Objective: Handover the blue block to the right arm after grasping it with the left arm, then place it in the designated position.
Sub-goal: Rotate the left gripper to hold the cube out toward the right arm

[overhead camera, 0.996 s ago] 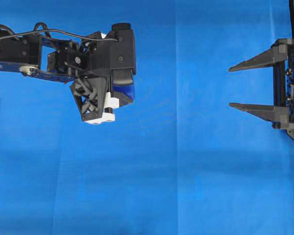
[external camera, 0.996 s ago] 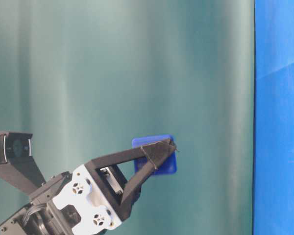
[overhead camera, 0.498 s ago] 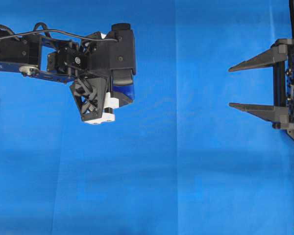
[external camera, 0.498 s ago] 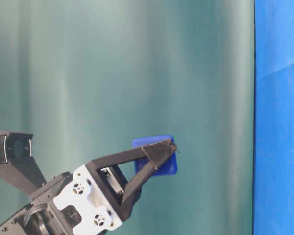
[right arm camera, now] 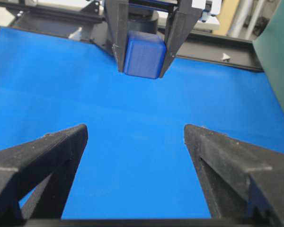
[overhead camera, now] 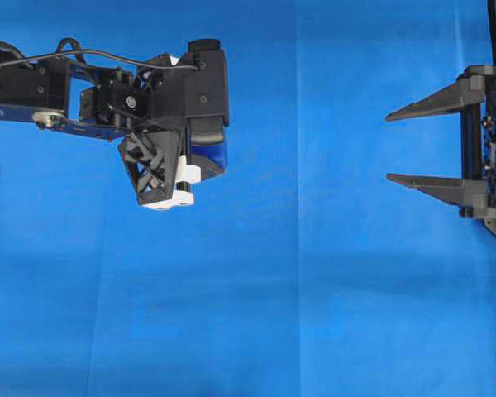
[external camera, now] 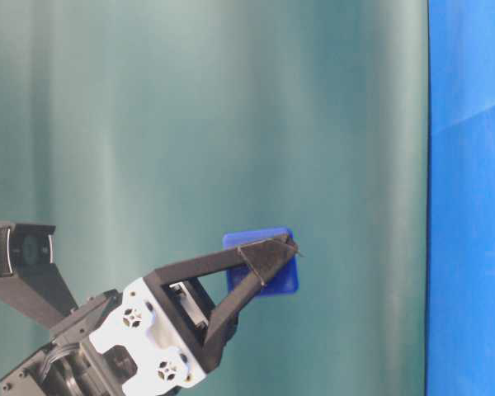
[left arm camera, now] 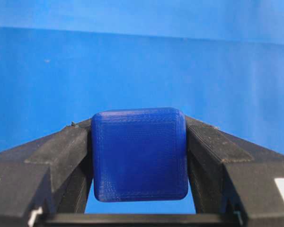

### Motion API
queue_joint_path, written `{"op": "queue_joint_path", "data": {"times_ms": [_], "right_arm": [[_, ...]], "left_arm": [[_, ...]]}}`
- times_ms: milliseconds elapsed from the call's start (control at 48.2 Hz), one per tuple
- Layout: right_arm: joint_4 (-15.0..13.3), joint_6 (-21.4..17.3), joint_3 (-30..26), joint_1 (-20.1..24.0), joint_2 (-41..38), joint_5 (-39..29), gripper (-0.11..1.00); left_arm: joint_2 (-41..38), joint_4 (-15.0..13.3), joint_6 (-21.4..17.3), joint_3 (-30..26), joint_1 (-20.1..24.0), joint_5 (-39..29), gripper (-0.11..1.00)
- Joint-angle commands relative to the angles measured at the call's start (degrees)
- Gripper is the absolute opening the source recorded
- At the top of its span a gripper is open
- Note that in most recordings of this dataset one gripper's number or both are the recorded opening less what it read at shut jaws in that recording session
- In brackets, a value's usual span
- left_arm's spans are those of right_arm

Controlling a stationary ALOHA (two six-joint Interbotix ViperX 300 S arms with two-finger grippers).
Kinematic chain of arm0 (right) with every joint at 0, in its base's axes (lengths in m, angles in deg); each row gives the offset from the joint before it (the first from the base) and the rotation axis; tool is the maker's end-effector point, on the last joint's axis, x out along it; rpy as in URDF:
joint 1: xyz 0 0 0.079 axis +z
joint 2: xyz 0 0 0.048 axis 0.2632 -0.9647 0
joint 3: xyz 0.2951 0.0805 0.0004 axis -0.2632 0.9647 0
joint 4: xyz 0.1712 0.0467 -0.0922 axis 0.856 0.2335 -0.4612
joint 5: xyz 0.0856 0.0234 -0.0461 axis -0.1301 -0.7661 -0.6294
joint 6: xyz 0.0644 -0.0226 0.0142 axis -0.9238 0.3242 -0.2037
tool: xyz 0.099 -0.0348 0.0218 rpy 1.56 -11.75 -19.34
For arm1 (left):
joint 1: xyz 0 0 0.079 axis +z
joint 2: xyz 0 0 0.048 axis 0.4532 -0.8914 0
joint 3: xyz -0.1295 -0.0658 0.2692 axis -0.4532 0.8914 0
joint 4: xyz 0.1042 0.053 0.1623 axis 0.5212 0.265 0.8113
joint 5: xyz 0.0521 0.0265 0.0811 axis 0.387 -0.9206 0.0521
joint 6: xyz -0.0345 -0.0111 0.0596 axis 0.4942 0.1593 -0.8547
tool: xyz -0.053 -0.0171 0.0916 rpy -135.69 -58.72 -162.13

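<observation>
Although the first step of the task looks complete, most of the work is not yet done. The small dark-blue plastic cube with rounded edges, the blue block [left arm camera: 139, 161], sits between the two black pointed fingers [left arm camera: 66, 156] of the left gripper [external camera: 272, 260], the one with white plastic brackets, and both fingers press against its opposite sides; the jaws are partly closed, just as wide as the cube. From table level the block is lifted well above the bench, with only the green curtain [external camera: 190, 124] behind it, so nothing supports it except this grip. In the overhead view the left gripper [overhead camera: 200, 157] is on the left half of the bright blue cloth [overhead camera: 314, 289] that covers the bench, and only a small part of the block shows under its body. The right gripper [overhead camera: 388, 147], black with long pointed fingers, is at the right edge of that view, well apart from the block, and its jaws stand wide open with nothing between them. In the right wrist view the open fingers [right arm camera: 42, 156] point toward the block [right arm camera: 143, 54], which seems a good line for receiving it. I judge that the handover itself, the release by the left arm and the placing are all left to do. I cannot see any marked designated position in these views.
</observation>
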State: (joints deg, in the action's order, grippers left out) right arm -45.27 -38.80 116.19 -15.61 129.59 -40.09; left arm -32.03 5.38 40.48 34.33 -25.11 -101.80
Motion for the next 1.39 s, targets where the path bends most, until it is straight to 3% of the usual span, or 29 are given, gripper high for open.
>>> {"op": "queue_joint_path", "data": {"times_ms": [0, 291, 623, 1370], "right_arm": [[0.2, -0.1, -1.3, 0.0, -0.4, 0.4, 0.95], [0.2, -0.1, -1.3, 0.0, -0.4, 0.4, 0.95], [0.2, -0.1, -1.3, 0.0, -0.6, 0.3, 0.95], [0.0, 0.0, -1.1, 0.0, -1.6, 0.4, 0.95]], "left_arm": [[1.5, 0.1, 0.1, -0.7, -0.1, 0.4, 0.49], [1.5, 0.1, 0.1, -0.7, -0.1, 0.6, 0.49], [3.8, 0.1, 0.0, 2.4, -0.5, 7.2, 0.49], [19.8, 0.1, -0.4, 25.9, -2.2, 45.2, 0.49]]}}
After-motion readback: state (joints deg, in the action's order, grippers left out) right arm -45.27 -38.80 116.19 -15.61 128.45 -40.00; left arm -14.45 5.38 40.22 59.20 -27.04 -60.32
